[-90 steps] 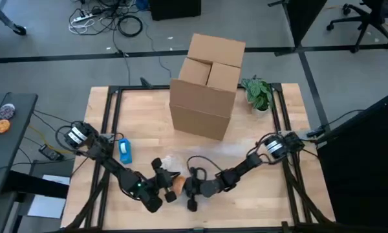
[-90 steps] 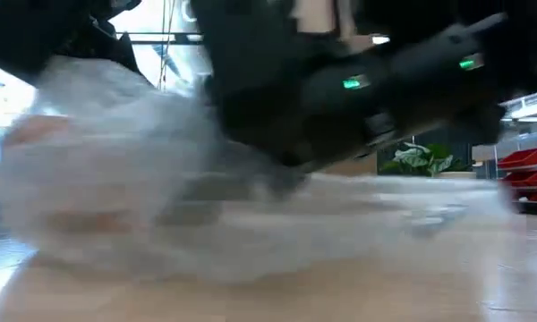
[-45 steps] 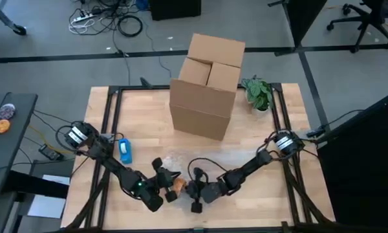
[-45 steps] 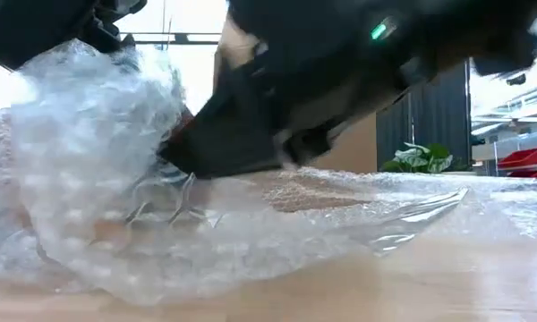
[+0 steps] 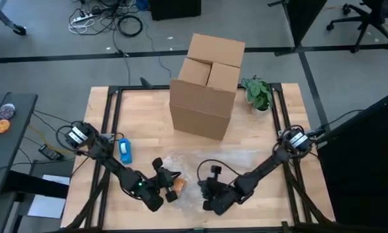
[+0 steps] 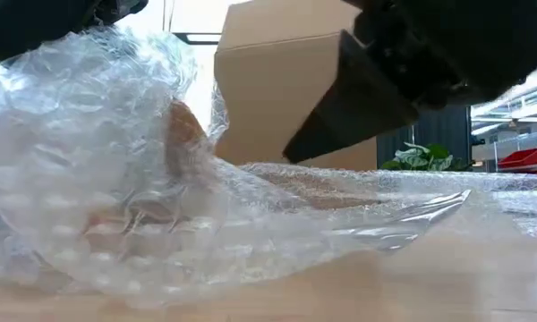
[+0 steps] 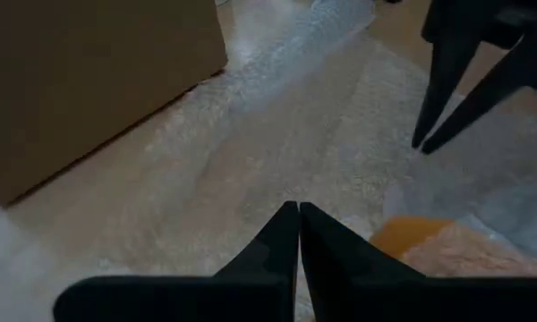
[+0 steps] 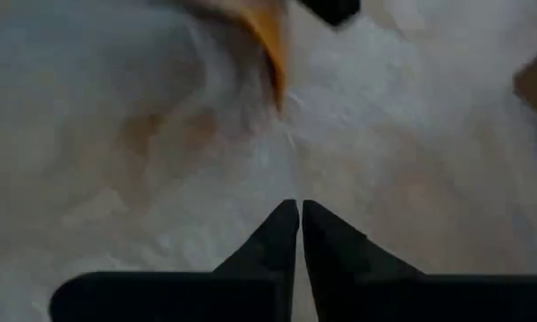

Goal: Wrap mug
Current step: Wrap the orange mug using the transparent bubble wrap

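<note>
An orange mug [image 5: 179, 186] lies near the table's front edge under clear bubble wrap [image 6: 116, 179]. The wrap is heaped over the mug, and its remainder [image 5: 210, 160] lies flat toward the cardboard box. In the low view the mug [image 6: 183, 134] shows through the heap. My left gripper [image 7: 298, 215] is shut at the mug's left side, above the heap. My right gripper [image 8: 298, 215] is shut and hovers over the flat wrap to the right of the mug [image 8: 270, 36], clear of it. The left wrist view shows it [image 7: 427, 141] raised. My left gripper has its shut fingertips [image 7: 286, 234] down at the top of the bubble wrap heaped beside the mug [image 7: 403, 237]. They come slanting down from the table's left. I cannot tell whether a layer of wrap is caught between them.
A large cardboard box [image 5: 207, 87] stands at the table's far middle, with a small potted plant [image 5: 258, 94] to its right. A blue object [image 5: 125, 151] lies at the left. Bare wood [image 5: 258, 200] shows along the near right.
My right gripper has drawn back from the mug toward the table's right and near edges and has risen off the wrap. The wrap stays heaped over the mug, with its flat part still on the table.
</note>
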You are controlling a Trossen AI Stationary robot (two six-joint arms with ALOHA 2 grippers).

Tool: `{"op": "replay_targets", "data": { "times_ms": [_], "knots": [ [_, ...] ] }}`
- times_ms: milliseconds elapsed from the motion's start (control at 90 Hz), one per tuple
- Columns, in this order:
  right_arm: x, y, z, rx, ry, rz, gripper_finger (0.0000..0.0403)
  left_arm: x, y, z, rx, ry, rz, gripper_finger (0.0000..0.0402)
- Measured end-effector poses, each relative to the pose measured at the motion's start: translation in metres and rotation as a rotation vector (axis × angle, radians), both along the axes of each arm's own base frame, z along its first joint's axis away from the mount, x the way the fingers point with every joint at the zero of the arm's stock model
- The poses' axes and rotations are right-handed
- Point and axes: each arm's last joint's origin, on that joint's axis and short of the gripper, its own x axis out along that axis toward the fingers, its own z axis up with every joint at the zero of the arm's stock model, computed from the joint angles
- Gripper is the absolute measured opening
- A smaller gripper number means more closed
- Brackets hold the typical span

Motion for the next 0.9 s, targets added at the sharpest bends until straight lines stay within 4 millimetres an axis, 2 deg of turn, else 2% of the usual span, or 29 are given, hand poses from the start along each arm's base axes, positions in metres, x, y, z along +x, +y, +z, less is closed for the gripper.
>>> {"op": "replay_targets", "data": {
  "times_ms": [189, 333, 611, 900],
  "knots": [
    [0.017, -0.006, -0.032, 0.063, 0.009, 0.005, 0.0, 0.0, 0.0, 0.0, -0.001, -0.001, 0.0, 0.0],
    [0.032, -0.001, -0.042, 0.139, -0.085, 0.087, 0.0, 0.0, 0.0, 0.0, -0.007, 0.002, -0.005, 0.0],
    [0.046, 0.002, -0.031, 0.208, -0.243, 0.172, 0.0, 0.0, -0.001, 0.0, -0.017, 0.001, -0.01, 0.0],
    [0.055, 0.0, -0.023, 0.274, -0.299, 0.29, 0.0, 0.001, -0.001, 0.0, -0.022, -0.002, -0.011, 0.0]
  ]
}}
